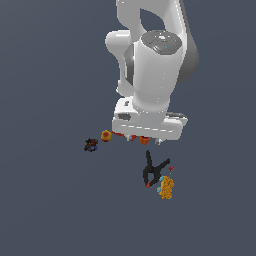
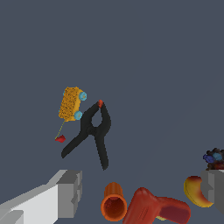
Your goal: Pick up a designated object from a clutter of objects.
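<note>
Grey fingers [image 2: 70,192] of the hand [image 2: 140,192] spread wide, holding nothing, high over the orange cup [image 2: 113,202] and red tool [image 2: 153,208]. Black clamp [image 2: 94,131] lying flat just beside the orange-yellow block [image 2: 71,103]. Best to slide over, line up across both handles, then drop straight down.

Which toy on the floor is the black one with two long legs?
That is the black spring clamp, the biggest piece, with a tiny red tip. The orange-yellow block beside it has blue wheels, and the orange cup is round.
</note>
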### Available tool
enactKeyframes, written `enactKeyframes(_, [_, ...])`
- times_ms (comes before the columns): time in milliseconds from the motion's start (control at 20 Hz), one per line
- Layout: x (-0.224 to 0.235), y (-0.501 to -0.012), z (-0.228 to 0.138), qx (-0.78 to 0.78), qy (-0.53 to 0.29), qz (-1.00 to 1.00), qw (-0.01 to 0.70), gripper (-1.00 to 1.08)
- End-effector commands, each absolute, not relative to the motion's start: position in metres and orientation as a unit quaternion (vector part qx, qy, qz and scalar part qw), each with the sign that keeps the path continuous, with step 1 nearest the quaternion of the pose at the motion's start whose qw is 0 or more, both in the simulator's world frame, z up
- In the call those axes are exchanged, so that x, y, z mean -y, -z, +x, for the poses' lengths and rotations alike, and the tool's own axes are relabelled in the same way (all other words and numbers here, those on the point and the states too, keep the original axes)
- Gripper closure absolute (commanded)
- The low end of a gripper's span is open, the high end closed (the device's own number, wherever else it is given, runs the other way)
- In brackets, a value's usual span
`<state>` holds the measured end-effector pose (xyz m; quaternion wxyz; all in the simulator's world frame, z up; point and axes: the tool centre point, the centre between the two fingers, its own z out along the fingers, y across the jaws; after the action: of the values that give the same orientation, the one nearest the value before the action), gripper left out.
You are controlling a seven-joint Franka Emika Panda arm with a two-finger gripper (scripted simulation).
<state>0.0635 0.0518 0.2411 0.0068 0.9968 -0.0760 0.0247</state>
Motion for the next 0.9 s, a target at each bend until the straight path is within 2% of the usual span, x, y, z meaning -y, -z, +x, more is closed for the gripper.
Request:
enactKeyframes(0, [-0.063,-0.213,0.071,0.100,-0.021,0.995,0.005,-0.92])
enactKeyframes(450, [-0.098,-0.122,0.082,0.174,-0.007,0.985,0.000,-0.92])
enactKeyframes(850, [-0.113,-0.077,0.081,0.209,-0.001,0.978,0.000,-0.92])
